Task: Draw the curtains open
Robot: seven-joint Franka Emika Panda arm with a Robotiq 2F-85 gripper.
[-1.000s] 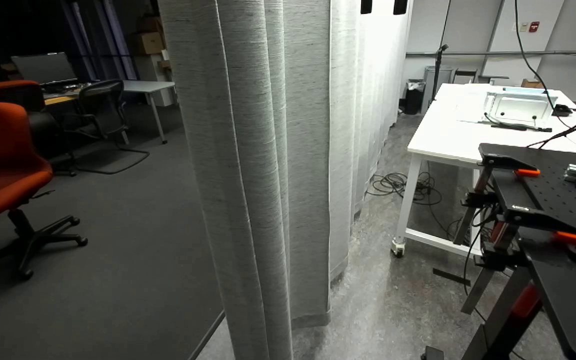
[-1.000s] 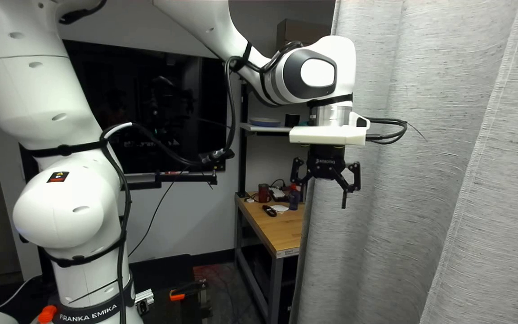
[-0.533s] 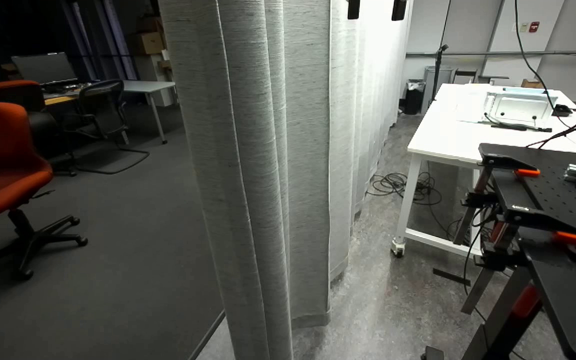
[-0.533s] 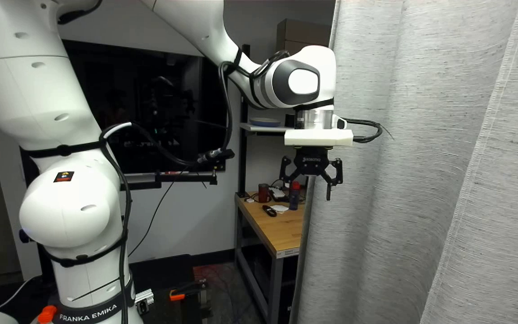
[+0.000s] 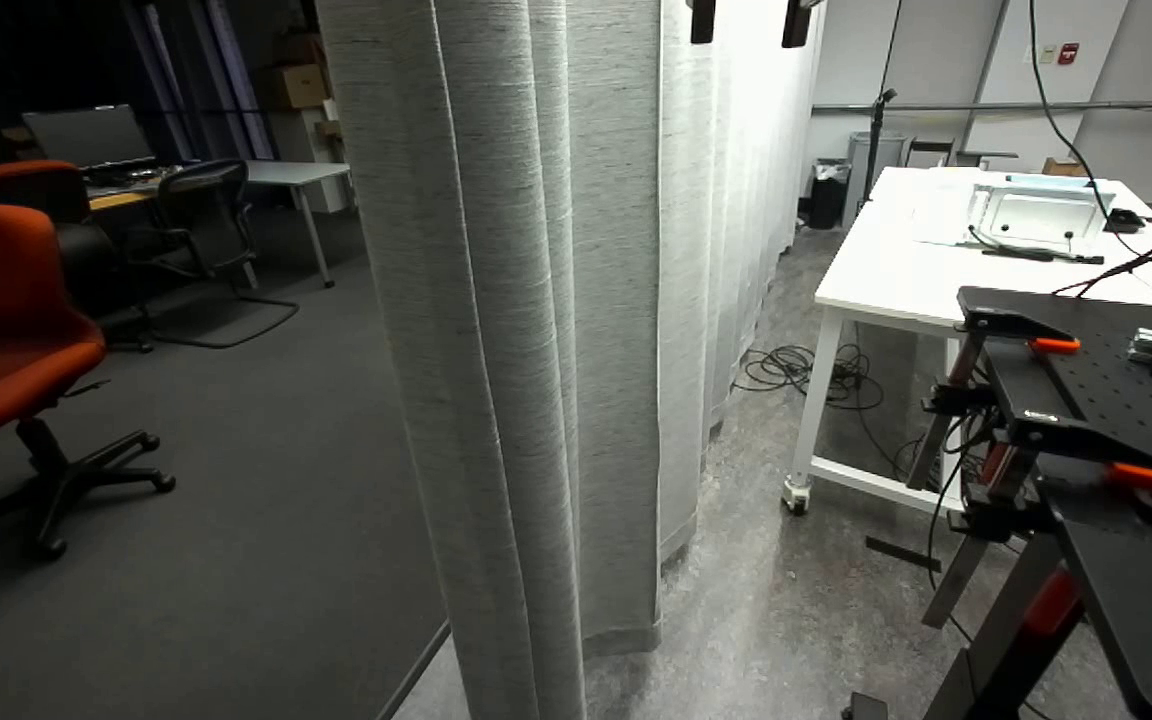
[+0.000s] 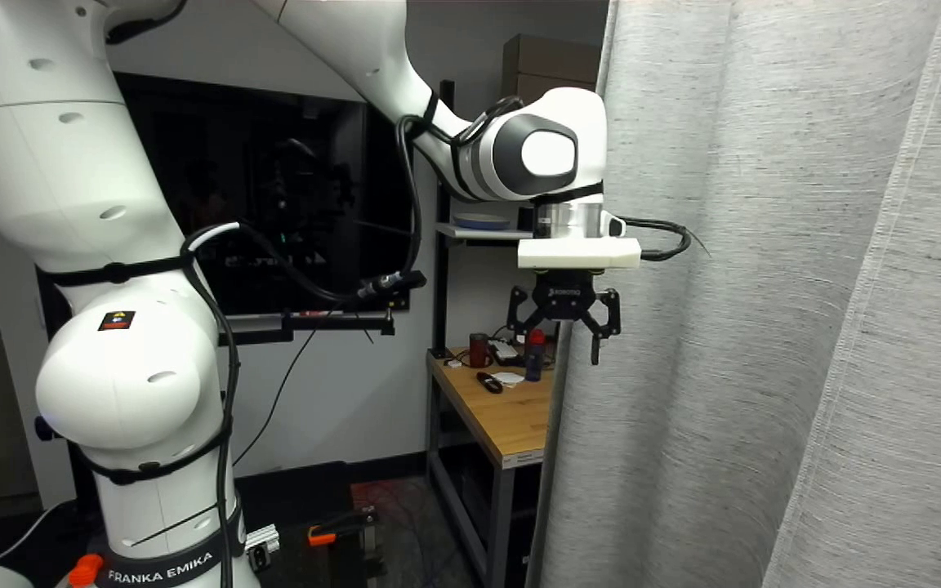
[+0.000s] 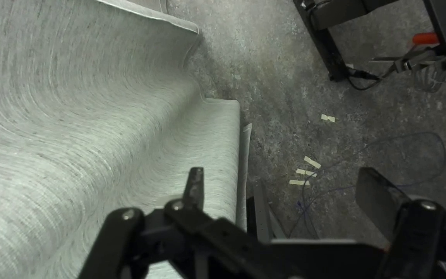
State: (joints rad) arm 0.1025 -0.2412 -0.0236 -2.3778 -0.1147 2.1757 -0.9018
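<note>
The curtains (image 5: 496, 300) hang in tall pale grey pleats in an exterior view and fill the right side of an exterior view (image 6: 764, 327). They also cover the left of the wrist view (image 7: 91, 116). My gripper (image 6: 559, 347) is open and empty, pointing down in front of the curtain's edge. Its fingertips (image 5: 702, 25) show at the top of an exterior view. In the wrist view my gripper (image 7: 282, 174) has its left finger over the fabric and its right finger over the floor, with the curtain edge between them. I cannot tell whether the fabric touches a finger.
A wooden-topped table (image 6: 511, 425) with a mug and bottle stands behind the curtain edge. A white table (image 5: 896, 250) and a black bench (image 5: 1116, 420) with orange-tipped clamps stand to the right. Cables (image 5: 816, 375) lie on the floor. An orange chair (image 5: 6, 320) is at the left.
In an exterior view my gripper has moved left and slightly down, towards the curtain's edge, mostly in the first half second. It has stayed open. The curtains have not visibly moved.
</note>
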